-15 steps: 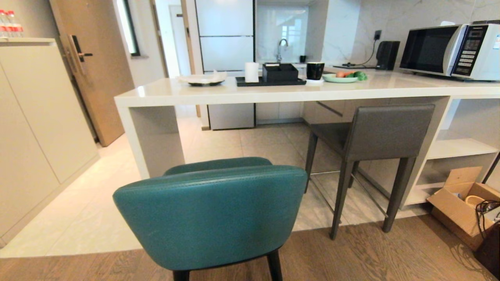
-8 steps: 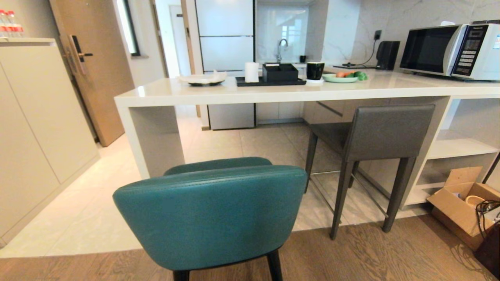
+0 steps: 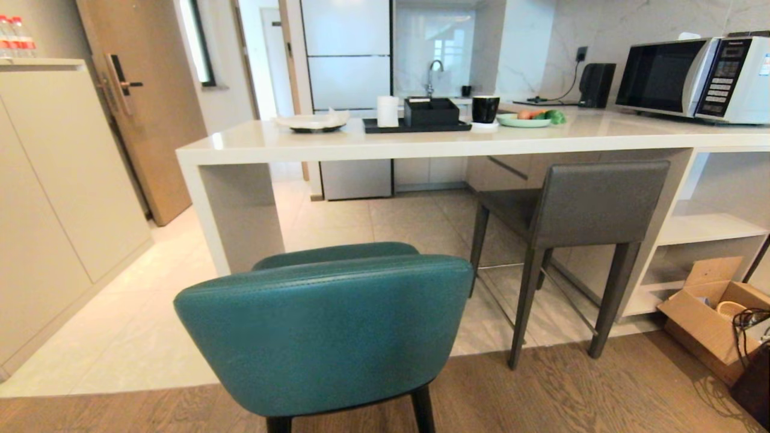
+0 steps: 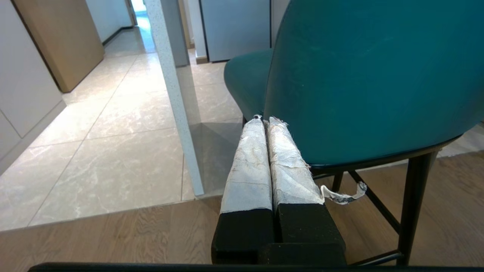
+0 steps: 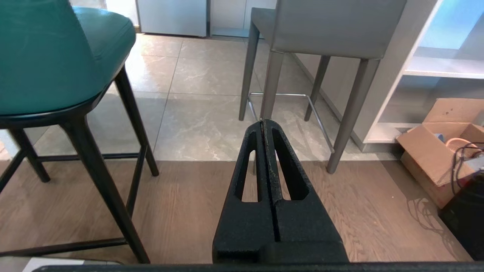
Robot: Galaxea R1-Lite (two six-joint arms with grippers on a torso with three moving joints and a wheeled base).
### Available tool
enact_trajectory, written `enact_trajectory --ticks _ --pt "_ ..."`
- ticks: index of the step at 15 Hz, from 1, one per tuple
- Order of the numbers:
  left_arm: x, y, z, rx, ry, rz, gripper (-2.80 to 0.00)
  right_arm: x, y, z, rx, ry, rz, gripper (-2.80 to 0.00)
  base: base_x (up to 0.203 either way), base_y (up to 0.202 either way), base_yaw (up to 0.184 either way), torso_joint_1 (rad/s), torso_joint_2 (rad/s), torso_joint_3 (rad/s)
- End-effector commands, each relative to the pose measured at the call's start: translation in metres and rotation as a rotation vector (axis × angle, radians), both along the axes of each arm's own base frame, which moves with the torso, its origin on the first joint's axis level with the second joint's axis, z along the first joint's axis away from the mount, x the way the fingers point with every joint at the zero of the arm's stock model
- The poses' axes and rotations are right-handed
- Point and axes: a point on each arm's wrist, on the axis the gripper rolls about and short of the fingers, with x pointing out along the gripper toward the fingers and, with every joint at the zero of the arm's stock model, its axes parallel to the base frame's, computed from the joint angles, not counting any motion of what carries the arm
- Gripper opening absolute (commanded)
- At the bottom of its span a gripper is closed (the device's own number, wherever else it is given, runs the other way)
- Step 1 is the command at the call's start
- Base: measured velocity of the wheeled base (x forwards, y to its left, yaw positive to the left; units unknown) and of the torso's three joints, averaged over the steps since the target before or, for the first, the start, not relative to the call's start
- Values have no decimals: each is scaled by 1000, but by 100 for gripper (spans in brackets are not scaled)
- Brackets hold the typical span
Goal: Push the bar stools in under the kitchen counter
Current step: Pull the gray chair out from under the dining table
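Starting at my nine o'clock, the kitchen counter [image 3: 373,144] begins with its slab side panel and runs across to three o'clock, where the open shelves sit. The teal stool [image 3: 325,331] stands at my twelve o'clock, close in front of me, its curved back towards me and its seat well short of the counter's edge, legs on the wood floor. It is not tucked in at all. My left gripper [image 4: 266,121] has its taped fingers pressed together, empty, tips just beside the lower left edge of the teal back; I cannot tell whether they touch it. At about one o'clock, the right gripper [image 5: 263,122] is likewise closed on nothing, pointing at the floor gap between the two stools. Further round at two o'clock the grey stool [image 3: 577,210] sits with its seat already partly under the counter, beside the shelves.

I judge this as the approach step: no push has landed. Next I need both closed grippers flat against the teal back, then a straight drive forward so it does not twist.
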Motion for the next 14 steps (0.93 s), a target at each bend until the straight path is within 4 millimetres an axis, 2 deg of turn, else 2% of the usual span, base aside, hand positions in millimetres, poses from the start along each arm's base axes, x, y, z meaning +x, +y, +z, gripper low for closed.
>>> enact_trajectory --ticks 1,5,9,14 --pt "0 0 0 -1 7 14 -280 0 0 -2 3 9 -7 -280 0 0 0 0 0 0" --pt "1 2 -9 66 71 68 -280 0 0 -2 24 9 -14 -280 0 0 0 0 0 0" --pt "1 2 -9 -6 75 76 -280 0 -1 -1 126 0 -43 -280 0 0 0 0 0 0" --pt "1 2 -9 -6 75 77 -280 0 -1 -1 93 -1 -29 -280 0 0 0 0 0 0"
